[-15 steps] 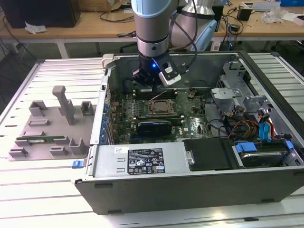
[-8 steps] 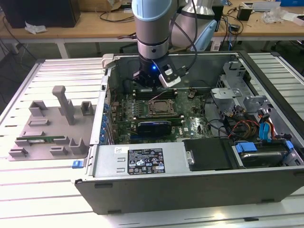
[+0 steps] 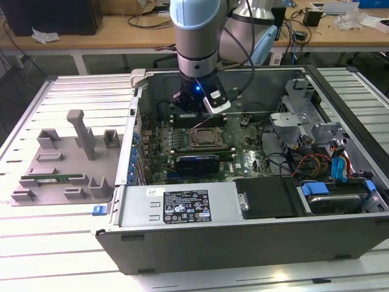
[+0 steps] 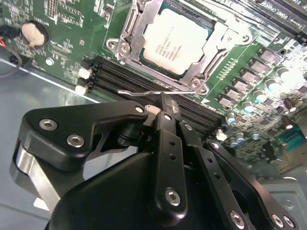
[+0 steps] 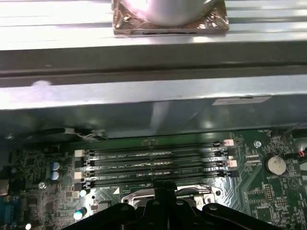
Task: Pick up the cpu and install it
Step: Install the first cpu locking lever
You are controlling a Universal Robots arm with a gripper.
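The cpu (image 4: 175, 40), a pale silver square, lies flat inside the black socket with its metal frame (image 4: 139, 36) on the green motherboard. In the exterior view the socket (image 3: 208, 139) sits mid-board inside the open computer case. My gripper (image 4: 164, 103) hovers just beside the socket, over the memory slots, with its fingers pressed together and nothing visible between them. The thin wire socket lever (image 4: 139, 93) runs right past the fingertips. In the first wrist view the gripper (image 5: 160, 188) points at the socket's edge. In the exterior view the gripper (image 3: 194, 112) hangs above the board's far side.
Several black memory slots (image 5: 153, 160) lie between the socket and the case's far wall (image 5: 144, 96). A coin battery (image 4: 33, 32) sits nearby. A grey fixture tray (image 3: 67, 164) holding a green memory stick (image 3: 51, 180) lies at the exterior view's left. Cables and drive bays (image 3: 322, 158) fill the case's right.
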